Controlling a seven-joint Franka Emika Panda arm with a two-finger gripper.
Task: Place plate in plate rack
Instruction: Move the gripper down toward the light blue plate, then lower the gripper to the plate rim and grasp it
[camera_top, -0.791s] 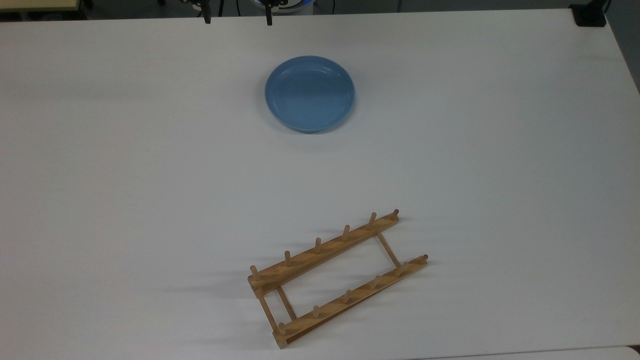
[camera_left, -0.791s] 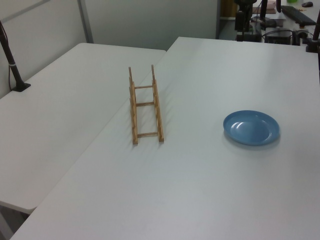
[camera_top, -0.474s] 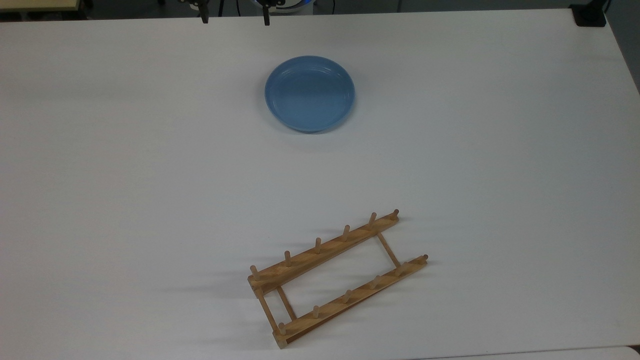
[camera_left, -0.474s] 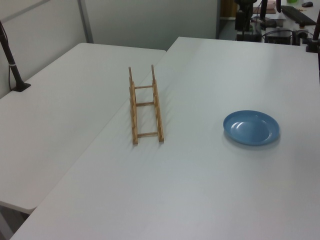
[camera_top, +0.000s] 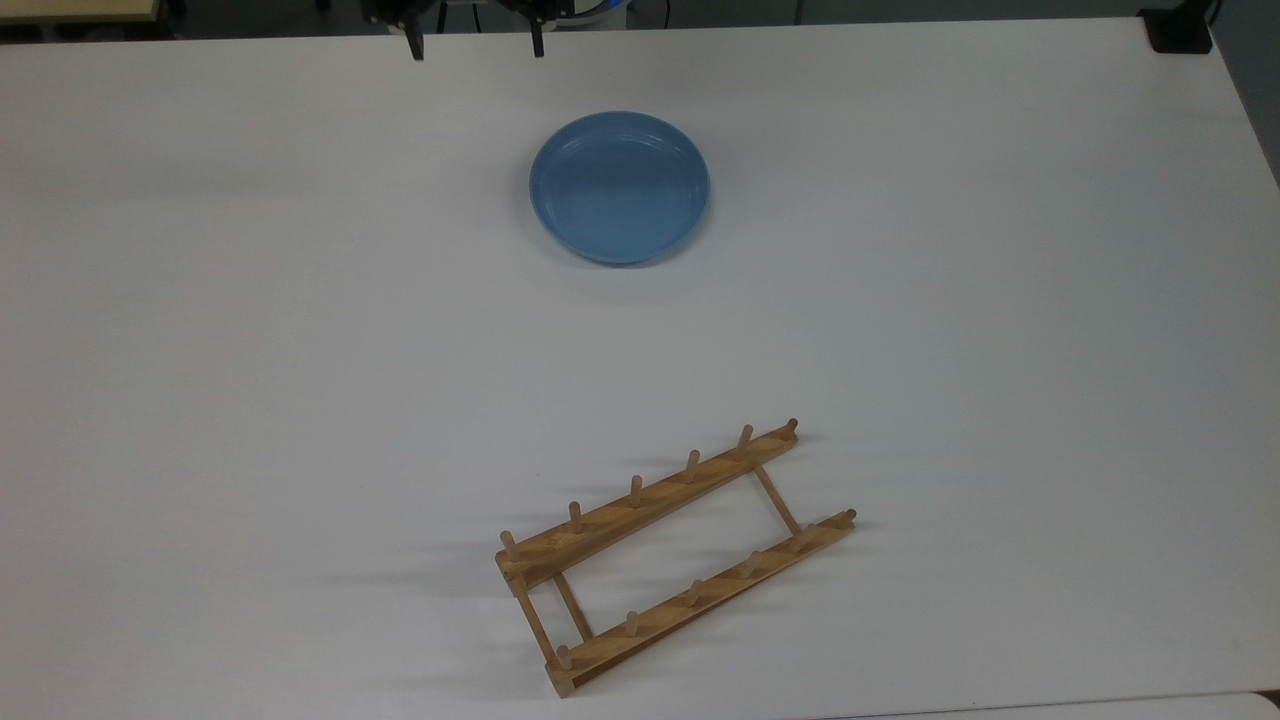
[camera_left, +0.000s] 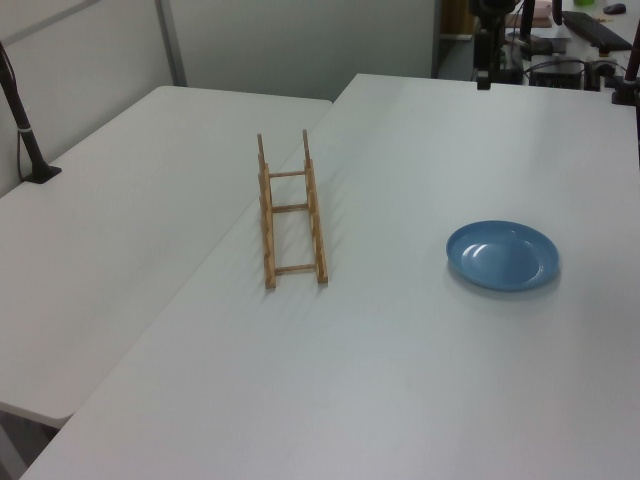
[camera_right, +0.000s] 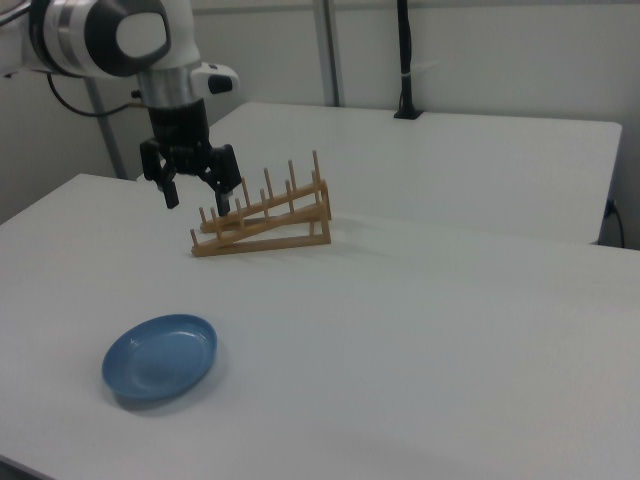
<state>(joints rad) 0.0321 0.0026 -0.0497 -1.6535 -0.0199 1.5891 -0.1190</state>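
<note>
While the end effector (camera_right: 196, 195) hangs in the air with its 2 black fingers spread wide and nothing between them, the plate (camera_top: 620, 187) lies flat on the white tabletop (camera_top: 250, 350) below it and off to one side: in the top view the fingertips sit at the tabletop's far edge, and the plate is nearer the camera and toward the top view's right. Closing that offset, I judge, calls for travel toward the plate and then a descent to its rim. Being round, the plate has no long axis, so any point on the raised rim offers the same grip; it is shallow, light blue and glossy, with faint concentric rings, and will likely be slippery between hard fingers. Well apart from the plate, toward the near edge in the top view, the plate rack (camera_top: 675, 557) lies diagonally, its long axis rising toward the top view's right. It is light-brown wood with 2 parallel rails, each carrying 6 short upright pegs, joined by thin crossbars.
</note>
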